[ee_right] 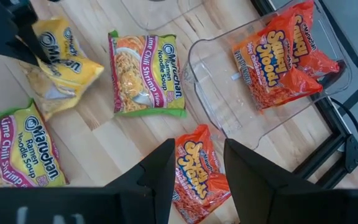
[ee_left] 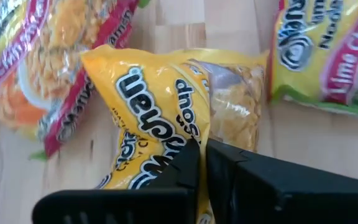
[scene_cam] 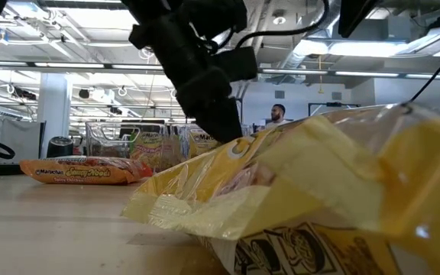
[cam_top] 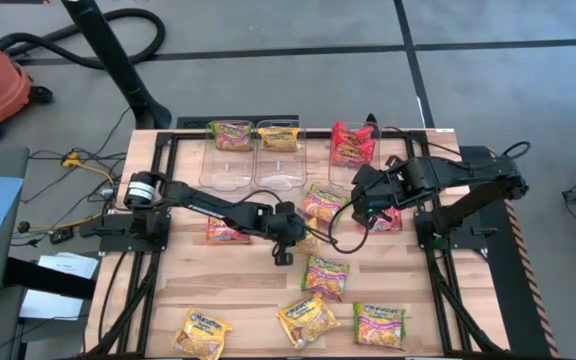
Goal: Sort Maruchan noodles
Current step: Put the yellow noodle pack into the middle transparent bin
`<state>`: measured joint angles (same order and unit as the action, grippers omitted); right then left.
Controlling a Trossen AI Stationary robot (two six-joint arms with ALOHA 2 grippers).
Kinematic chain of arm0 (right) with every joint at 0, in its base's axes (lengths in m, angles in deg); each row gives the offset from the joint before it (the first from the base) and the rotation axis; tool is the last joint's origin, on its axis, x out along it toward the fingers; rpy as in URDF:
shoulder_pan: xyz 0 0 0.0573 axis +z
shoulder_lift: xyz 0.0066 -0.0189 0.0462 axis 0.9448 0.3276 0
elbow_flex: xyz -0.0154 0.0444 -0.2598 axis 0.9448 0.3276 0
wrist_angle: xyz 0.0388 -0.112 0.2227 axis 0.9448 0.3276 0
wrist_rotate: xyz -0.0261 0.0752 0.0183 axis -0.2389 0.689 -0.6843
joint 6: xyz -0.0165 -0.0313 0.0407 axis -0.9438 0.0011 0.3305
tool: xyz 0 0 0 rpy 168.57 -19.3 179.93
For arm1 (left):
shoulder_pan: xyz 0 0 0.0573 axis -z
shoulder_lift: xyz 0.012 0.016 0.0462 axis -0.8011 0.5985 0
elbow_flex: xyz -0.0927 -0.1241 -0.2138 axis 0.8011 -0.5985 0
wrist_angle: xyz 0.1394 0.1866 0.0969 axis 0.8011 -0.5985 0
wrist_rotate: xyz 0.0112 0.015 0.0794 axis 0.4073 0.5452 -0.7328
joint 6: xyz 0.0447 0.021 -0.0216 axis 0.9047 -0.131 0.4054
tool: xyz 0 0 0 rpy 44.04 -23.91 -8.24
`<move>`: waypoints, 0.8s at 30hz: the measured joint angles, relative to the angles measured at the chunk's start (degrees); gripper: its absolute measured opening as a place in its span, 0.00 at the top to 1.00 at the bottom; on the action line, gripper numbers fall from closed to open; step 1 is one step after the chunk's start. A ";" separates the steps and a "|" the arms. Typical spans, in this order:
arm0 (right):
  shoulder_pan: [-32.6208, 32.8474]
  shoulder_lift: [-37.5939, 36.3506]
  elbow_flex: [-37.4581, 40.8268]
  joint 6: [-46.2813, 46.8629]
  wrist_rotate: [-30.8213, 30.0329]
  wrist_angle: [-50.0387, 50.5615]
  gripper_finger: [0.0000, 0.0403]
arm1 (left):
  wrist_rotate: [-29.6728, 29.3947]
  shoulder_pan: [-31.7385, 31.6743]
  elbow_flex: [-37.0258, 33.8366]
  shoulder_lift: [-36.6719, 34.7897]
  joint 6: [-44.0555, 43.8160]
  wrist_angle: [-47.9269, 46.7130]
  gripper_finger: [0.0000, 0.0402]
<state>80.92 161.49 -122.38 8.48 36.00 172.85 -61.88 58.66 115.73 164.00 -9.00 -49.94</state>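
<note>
Showing the near edge: two yellow packets (cam_top: pixel 202 333) and (cam_top: pixel 308 319) lie flat beside a green-and-pink packet (cam_top: pixel 379 323); another green-and-pink packet (cam_top: pixel 325 276) sits just behind them
Left gripper (cam_top: pixel 290 240): mid-table; fingers clenched on the yellow packet (ee_left: pixel 185 118), pinching a fold of its wrapper; packet partly lifted and crumpled
Held packet's axis: nearly square, so its long axis cannot be told; printed name runs slantwise across the fingers
Key relation: the clear bin (cam_top: pixel 279 155) already holding a yellow packet (cam_top: pixel 279 137) stands beyond the left gripper, at the far edge, slightly toward the left arm's side; judged next move is a carry away from the near edge
Neighbours of the grasp: green-and-pink packets (ee_right: pixel 145 73) and (ee_right: pixel 17 146) lie just beside the held one, apart from the grip
Right gripper (ee_right: pixel 199 171): fingers spread, grasping nothing; hovers directly over a red-orange packet (ee_right: pixel 199 174) lying just outside its bin; this arm is nearer that packet
Far row: left bin (cam_top: pixel 226 158) with a green-and-pink packet (cam_top: pixel 231 134); right bin (ee_right: pixel 229 93) with red-orange packets (ee_right: pixel 281 53)
Stray: one red-orange packet (cam_top: pixel 224 232) near the left arm
</note>
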 joint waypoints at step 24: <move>0.00 -0.01 0.00 -0.06 -0.07 -0.18 0.60 | -21.63 0.90 0.19 -17.56 14.71 -4.49 1.00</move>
<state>80.92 161.48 -122.38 8.42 35.93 172.67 -83.50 59.56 115.92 146.43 5.71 -54.43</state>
